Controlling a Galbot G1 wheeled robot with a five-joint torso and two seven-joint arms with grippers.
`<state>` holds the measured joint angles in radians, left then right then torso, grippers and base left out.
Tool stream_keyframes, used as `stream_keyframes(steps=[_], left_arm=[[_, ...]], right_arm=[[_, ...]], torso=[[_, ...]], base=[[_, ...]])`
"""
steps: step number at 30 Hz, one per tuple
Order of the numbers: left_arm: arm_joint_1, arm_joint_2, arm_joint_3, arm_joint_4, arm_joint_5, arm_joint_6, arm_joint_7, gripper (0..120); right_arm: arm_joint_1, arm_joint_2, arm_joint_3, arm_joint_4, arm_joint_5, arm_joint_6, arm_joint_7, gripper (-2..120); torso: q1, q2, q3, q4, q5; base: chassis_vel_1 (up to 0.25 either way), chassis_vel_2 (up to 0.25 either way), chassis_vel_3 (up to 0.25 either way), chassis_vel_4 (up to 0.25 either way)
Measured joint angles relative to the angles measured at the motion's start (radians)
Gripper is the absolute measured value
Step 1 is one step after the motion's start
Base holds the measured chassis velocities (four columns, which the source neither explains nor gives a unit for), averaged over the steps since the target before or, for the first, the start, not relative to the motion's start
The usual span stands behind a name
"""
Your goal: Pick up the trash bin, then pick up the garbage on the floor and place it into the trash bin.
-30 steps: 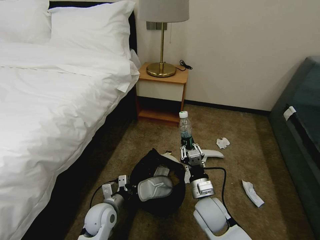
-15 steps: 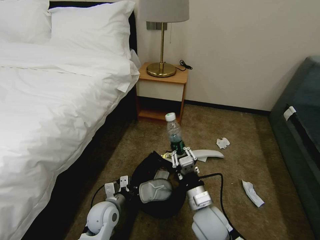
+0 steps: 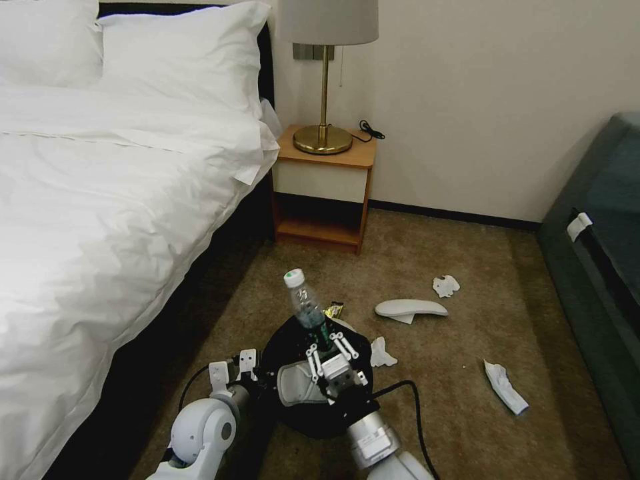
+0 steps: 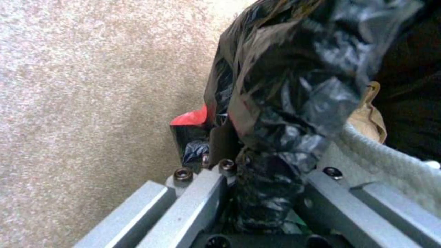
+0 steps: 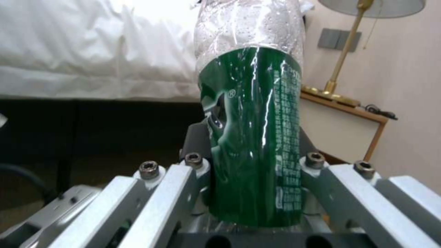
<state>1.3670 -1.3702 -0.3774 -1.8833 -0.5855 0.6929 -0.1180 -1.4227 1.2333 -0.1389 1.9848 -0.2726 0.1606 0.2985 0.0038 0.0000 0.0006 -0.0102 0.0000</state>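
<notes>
The trash bin (image 3: pixel 293 350), lined with a black bag (image 4: pixel 294 86), sits low at centre, and my left gripper (image 3: pixel 260 377) is shut on its rim (image 4: pixel 262 179). Inside it lie a white slipper (image 3: pixel 297 387) and brown paper (image 4: pixel 367 117). My right gripper (image 3: pixel 327 350) is shut on a small plastic bottle (image 3: pixel 303 307) with a green label (image 5: pixel 253 144), held tilted above the bin's mouth. On the carpet lie another white slipper (image 3: pixel 410 308), a gold wrapper (image 3: pixel 333 310) and crumpled tissues (image 3: pixel 445 285) (image 3: pixel 381 353) (image 3: pixel 505 387).
The bed (image 3: pixel 100 220) fills the left side. A wooden nightstand (image 3: pixel 323 190) with a brass lamp (image 3: pixel 323 137) stands against the far wall. A dark green sofa (image 3: pixel 600 267) runs along the right edge. Open carpet (image 3: pixel 467 253) lies between them.
My right gripper has carried the bottle left and back toward me, from beside the floor slipper to over the bin. The bottle now leans left. The left gripper and bin held still.
</notes>
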Motion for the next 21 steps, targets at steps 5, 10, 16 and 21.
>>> stream_keyframes(steps=[5,10,16,21], left_arm=[[0.001,-0.005,0.002,-0.008,-0.001,0.005,-0.004,0],[0.013,-0.006,0.002,-0.033,-0.006,0.012,-0.009,0],[0.029,-0.007,-0.004,-0.068,-0.016,0.025,-0.016,0],[0.035,-0.007,-0.008,-0.080,-0.020,0.033,-0.016,0]], right_arm=[[0.002,0.007,0.001,-0.015,-0.003,0.004,0.000,20],[0.013,0.015,0.004,-0.039,-0.003,0.013,0.001,20],[0.023,0.028,0.018,-0.061,0.006,0.023,0.001,20],[0.031,0.030,0.031,-0.068,0.013,0.025,0.001,20]], torso=[[0.000,0.000,0.000,0.0001,-0.0010],[0.000,0.000,0.000,0.0002,-0.0003],[0.000,0.000,0.000,-0.0001,0.0007],[0.000,0.000,0.000,-0.0001,0.0006]], base=[[0.000,0.000,0.000,0.000],[0.000,0.000,0.000,0.000],[0.000,0.000,0.000,0.000],[0.000,0.000,0.000,0.000]])
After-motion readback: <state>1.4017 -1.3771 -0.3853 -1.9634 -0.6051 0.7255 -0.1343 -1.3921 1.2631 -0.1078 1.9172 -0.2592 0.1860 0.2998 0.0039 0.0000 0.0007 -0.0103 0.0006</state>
